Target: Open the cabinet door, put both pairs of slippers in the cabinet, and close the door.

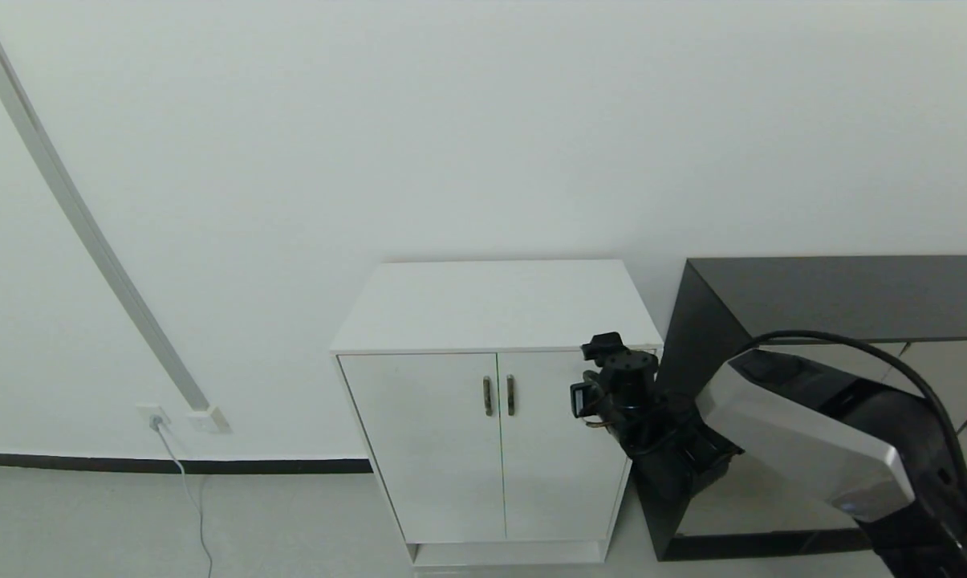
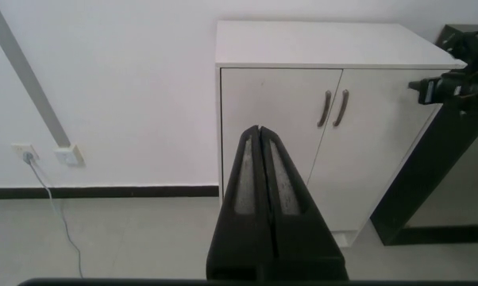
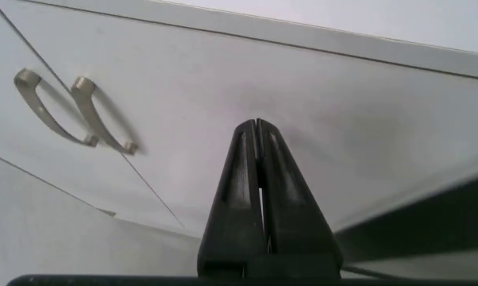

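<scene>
White wall [image 1: 451,144] forms the backdrop, well beyond both end effectors. Dark unit [image 1: 772,297] with a reflective front stands on the floor [image 1: 274,522] just to the right of the right end effector [image 3: 257,125], set close against the side of the white cabinet [image 1: 491,305]. The white cabinet stands on the floor against the wall, directly ahead of the left end effector [image 2: 259,131] and well apart from it. Both of its doors are shut: the left-hand door [image 1: 427,449] and the right-hand door [image 1: 559,474] lie flush along the centre seam. The right end effector is held in front of the upper part of the right-hand door, near its outer edge; contact with the panel cannot be determined. Its fingers are pressed together and grip nothing. The left end effector's fingers are likewise together, with nothing held. A grey conduit strip [image 1: 82,217] runs diagonally down the wall, far to the left of both end effectors. The two metal handles [image 1: 499,395] sit side by side at the seam, to the left of the right end effector. A wall socket [image 1: 152,415] with a cable [image 1: 190,498] hanging to the floor sits at the foot of the conduit strip.
</scene>
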`<state>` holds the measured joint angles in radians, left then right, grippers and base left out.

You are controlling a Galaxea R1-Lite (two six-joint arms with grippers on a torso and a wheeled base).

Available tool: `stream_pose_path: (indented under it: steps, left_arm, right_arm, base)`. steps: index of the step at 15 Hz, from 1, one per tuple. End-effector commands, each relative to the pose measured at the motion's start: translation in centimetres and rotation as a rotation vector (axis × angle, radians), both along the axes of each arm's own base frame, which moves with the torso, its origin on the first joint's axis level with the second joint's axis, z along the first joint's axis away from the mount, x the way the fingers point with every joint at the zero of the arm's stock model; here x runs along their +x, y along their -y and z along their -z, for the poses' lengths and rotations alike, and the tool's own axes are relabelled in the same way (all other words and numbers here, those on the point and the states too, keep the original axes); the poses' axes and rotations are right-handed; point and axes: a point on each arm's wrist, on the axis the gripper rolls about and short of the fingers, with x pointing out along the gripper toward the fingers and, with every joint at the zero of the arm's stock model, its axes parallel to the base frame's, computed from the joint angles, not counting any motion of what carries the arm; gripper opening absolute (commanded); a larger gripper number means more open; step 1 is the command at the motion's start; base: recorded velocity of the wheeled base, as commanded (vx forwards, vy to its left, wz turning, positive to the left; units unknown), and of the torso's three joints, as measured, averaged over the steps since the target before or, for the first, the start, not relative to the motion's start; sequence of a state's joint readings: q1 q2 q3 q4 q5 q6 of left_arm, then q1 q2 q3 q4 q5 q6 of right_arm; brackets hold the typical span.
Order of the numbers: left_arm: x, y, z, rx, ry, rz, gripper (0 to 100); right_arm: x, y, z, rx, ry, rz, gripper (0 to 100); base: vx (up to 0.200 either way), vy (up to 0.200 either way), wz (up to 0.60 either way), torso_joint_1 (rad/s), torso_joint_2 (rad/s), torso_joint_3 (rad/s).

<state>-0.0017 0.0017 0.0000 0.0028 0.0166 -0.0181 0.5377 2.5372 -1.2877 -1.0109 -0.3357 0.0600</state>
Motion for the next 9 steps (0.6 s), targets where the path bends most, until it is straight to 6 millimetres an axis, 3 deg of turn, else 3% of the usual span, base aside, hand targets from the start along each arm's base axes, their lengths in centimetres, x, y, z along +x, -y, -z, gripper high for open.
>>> stream_pose_path:
  steps: [1, 9]
  left_arm:
    - [0.0, 0.0, 0.0, 0.000, 0.001, 0.000, 0]
    - [0.0, 0.0, 0.0, 0.000, 0.001, 0.000, 0]
  right_arm:
    - [-3.0, 2.9, -3.9, 0.020, 0.034, 0.021, 0]
    - [-10.4, 11.6, -7.1, -0.004, 0.018, 0.139, 0]
  base:
    - [0.000, 0.000, 0.00, 0.000, 0.00, 0.000]
    - [0.000, 0.000, 0.00, 0.000, 0.00, 0.000]
